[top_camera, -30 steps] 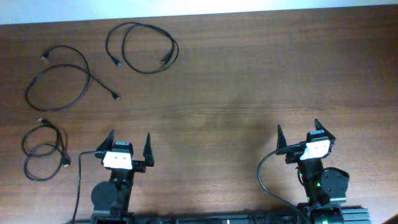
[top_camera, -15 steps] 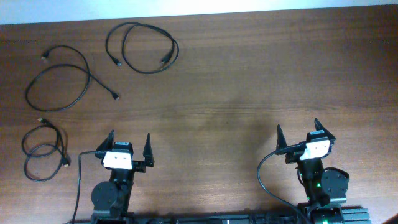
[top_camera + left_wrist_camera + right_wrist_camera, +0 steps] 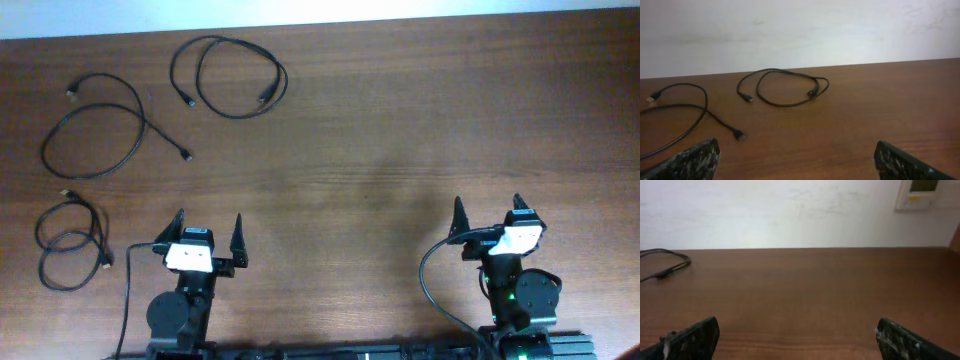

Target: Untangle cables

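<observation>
Three thin black cables lie apart on the left of the wooden table. One cable point(image 3: 232, 75) forms a double loop at the top and shows in the left wrist view point(image 3: 785, 90). A second cable point(image 3: 100, 135) makes a wide loop further left point(image 3: 685, 117). The third cable point(image 3: 70, 245) is coiled near the left edge, beside my left arm. My left gripper point(image 3: 208, 228) stands open at the front left, nothing between its fingers. My right gripper point(image 3: 488, 212) stands open at the front right, far from all cables. Only a bit of one cable point(image 3: 665, 265) shows in the right wrist view.
Thicker black wires point(image 3: 432, 290) run from the arm bases at the table's front edge. A white wall point(image 3: 800, 30) rises behind the table's far edge, with a small wall panel point(image 3: 922, 192) at the right.
My right gripper has shifted slightly to the right and toward the front edge. The left arm and the cables have not moved.
</observation>
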